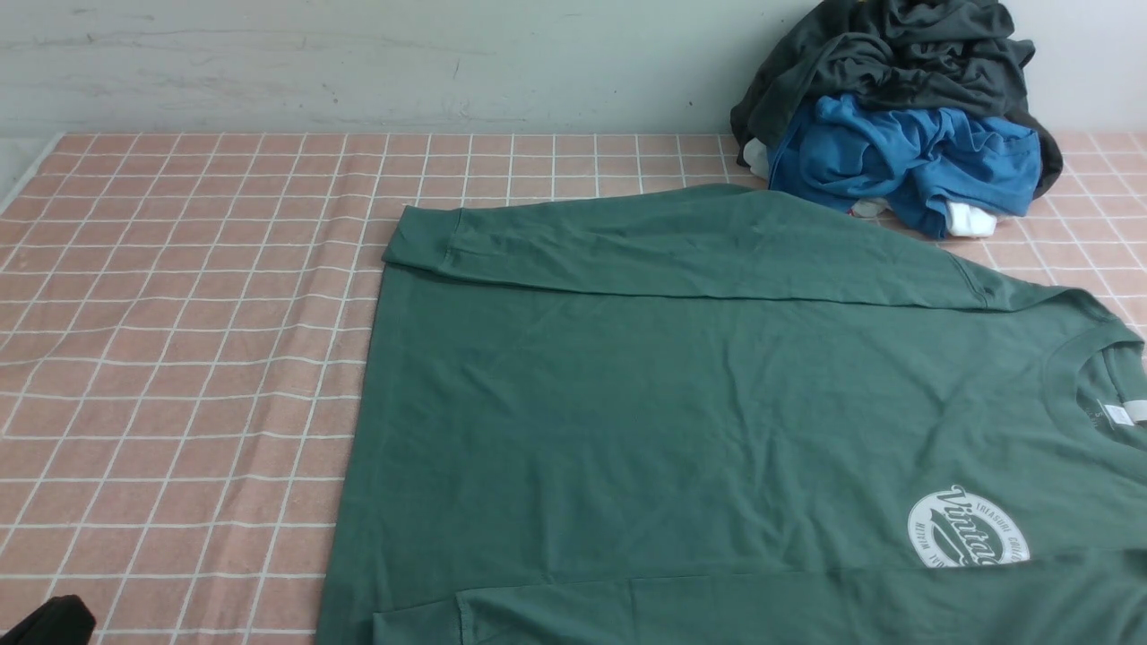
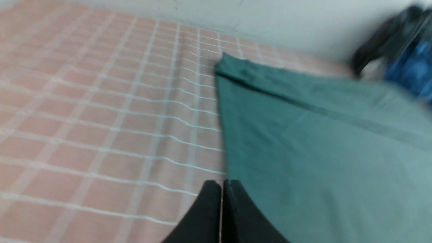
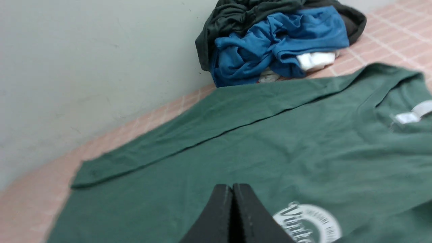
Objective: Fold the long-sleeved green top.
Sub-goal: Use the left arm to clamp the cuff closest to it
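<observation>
The green long-sleeved top [image 1: 681,403] lies flat on the checked cloth, neck to the right, its white round logo [image 1: 968,527] near the front right. One sleeve is folded across the far side [image 1: 681,242], another across the near edge [image 1: 717,609]. My left gripper [image 2: 221,184] is shut and empty, hovering above the checked cloth, left of the top's hem edge [image 2: 222,135]; a dark corner of it [image 1: 45,623] shows at the front view's bottom left. My right gripper [image 3: 232,186] is shut and empty in the air, nearer the front than the top's chest [image 3: 236,152] and logo [image 3: 308,222]. It does not show in the front view.
A pile of clothes sits at the back right against the wall: a dark grey-black garment [image 1: 896,63] over a bright blue one [image 1: 905,161], with white bits beneath. The pink checked cloth [image 1: 179,358] covers the table, wrinkled at the left of the top.
</observation>
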`<state>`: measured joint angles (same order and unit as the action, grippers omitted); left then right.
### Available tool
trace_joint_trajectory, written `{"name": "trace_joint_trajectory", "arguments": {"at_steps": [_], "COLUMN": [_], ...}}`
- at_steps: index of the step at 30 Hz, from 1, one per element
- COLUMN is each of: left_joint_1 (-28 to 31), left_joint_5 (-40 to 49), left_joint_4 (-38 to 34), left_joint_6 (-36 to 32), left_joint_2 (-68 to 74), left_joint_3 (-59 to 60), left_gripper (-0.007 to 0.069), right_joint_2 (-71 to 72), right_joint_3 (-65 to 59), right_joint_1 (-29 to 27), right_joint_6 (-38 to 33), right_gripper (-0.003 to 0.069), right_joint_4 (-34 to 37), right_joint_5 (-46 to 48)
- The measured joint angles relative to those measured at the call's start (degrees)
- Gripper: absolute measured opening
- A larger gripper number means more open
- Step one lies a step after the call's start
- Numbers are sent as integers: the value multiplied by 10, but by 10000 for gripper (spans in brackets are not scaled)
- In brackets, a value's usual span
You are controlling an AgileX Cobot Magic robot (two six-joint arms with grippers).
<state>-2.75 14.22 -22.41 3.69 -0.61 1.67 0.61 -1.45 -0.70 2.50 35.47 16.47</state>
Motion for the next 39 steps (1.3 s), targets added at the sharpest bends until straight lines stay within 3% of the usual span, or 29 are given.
{"name": "trace_joint_trajectory", "arguments": {"at_steps": [3, 5, 7, 17, 20, 22, 25, 29, 33, 39], "left_joint_1": [0, 0, 0, 0, 0, 0, 0, 0, 0, -46], "left_joint_5": [-5, -11, -15, 3, 54, 102, 153, 241, 360, 460], "left_joint_4": [-173, -258, -297, -321, -320, -317, -293, -187, -50, 83], "left_joint_6": [114, 147, 150, 84, 1, -106, -186, -200, -213, -203], "left_joint_2": [0, 0, 0, 0, 0, 0, 26, 156, 318, 500], "left_joint_3": [0, 0, 0, -2, -30, -80, -144, -231, -333, -456], "left_gripper": [-3, -3, -3, -3, -3, -3, -3, -3, -3, -2], "right_joint_2": [0, 0, 0, 0, 0, 0, -2, -74, -201, -380], "right_joint_3": [0, 0, 0, 0, 0, 6, 50, 135, 242, 377], "right_joint_1": [0, 0, 0, 0, 0, 0, 0, 0, 7, 52], "right_joint_6": [54, 69, 70, 24, 7, -38, -111, -164, -171, -172], "right_gripper": [-14, -14, -14, -14, -14, -14, -14, -14, -14, -14], "right_joint_4": [116, 172, 201, 203, 196, 168, 107, 2, -112, -162], "right_joint_5": [1, 1, -1, -75, -63, -28, 22, 73, 155, 369]}}
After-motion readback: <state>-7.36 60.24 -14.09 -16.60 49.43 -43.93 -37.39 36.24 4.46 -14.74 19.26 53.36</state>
